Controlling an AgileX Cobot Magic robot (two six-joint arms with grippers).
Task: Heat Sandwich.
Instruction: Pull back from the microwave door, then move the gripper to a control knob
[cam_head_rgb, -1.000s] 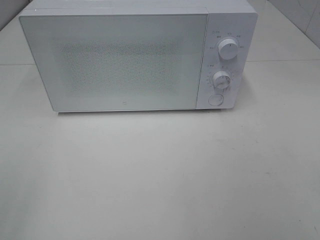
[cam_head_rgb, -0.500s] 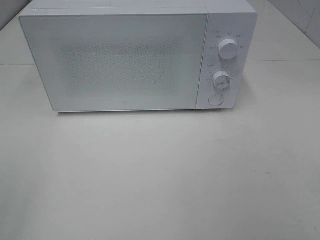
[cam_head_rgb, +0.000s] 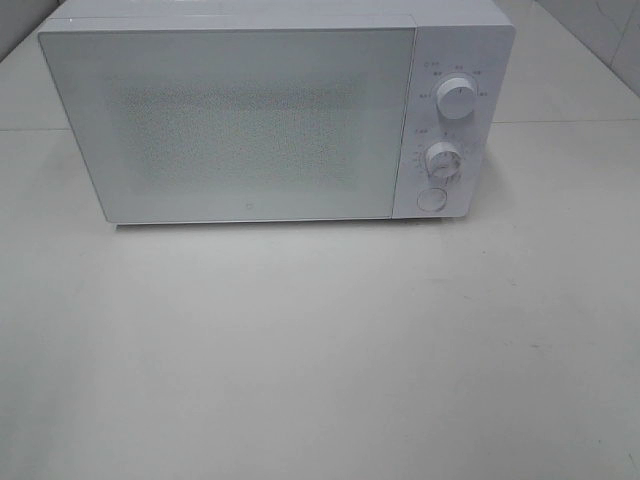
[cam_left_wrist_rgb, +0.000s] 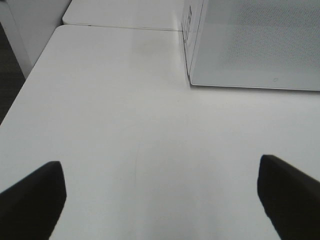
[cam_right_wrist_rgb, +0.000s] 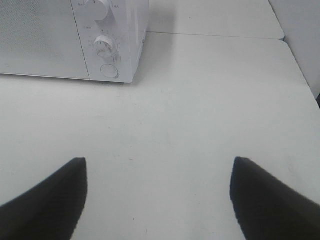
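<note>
Currently the microwave (cam_head_rgb: 250, 120) stands on the white table (cam_head_rgb: 320, 360), door closed. Left gripper (cam_left_wrist_rgb: 160, 200) and right gripper (cam_right_wrist_rgb: 159, 200) hang above the table, fingers spread wide, holding nothing. Cannot tell where the sandwich is.

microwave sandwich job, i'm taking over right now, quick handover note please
Left gripper: open, empty, above the table near the microwave's door-side front corner.
Right gripper: open, empty, above the table off the dial side.
Sandwich: in no view; the door is shut and frosted, so can't tell if it's inside.
Done: nothing confirmable.
Left: find the sandwich, confirm it's inside, set the dials.
</note>
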